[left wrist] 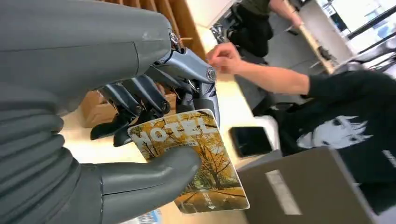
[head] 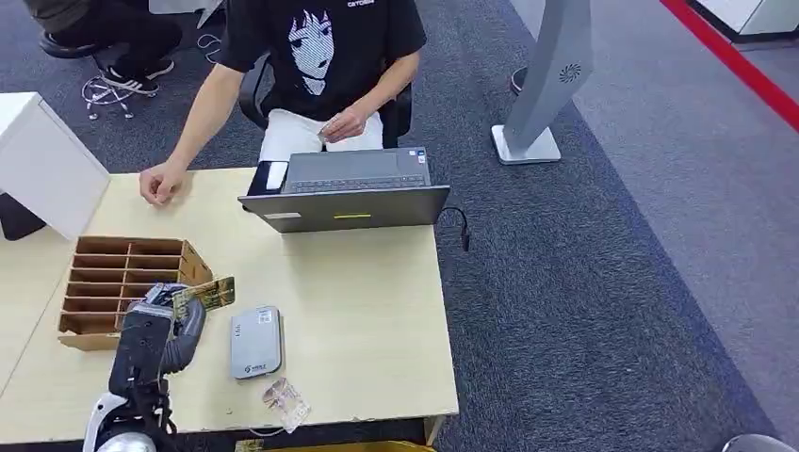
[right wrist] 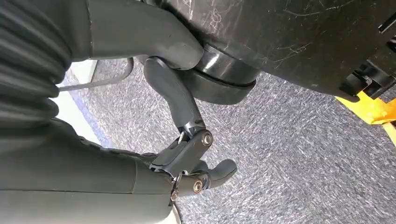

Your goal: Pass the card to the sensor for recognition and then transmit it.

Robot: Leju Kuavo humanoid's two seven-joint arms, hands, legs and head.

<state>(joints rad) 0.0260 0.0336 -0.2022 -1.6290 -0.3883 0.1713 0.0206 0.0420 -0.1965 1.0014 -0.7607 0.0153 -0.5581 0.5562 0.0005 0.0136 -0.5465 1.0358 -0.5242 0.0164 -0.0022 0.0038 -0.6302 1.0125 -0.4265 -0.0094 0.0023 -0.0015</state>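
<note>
Head view shows the left robot hand (head: pixel 168 315) pinching the card (head: pixel 209 295) above the worktop (head: pixel 367 301), just beside the grey sensor (head: pixel 255 343) and near the wooden organiser (head: pixel 113 282). To do this well, I'd keep the pinch firm, swing the card flat over the sensor's face and lower it close without knocking the pad. The card is glossy, printed with yellow autumn trees and "HOTEL". The right robot hand (right wrist: pixel 187 163) hangs over carpet, fingers curled, holding nothing.
</note>
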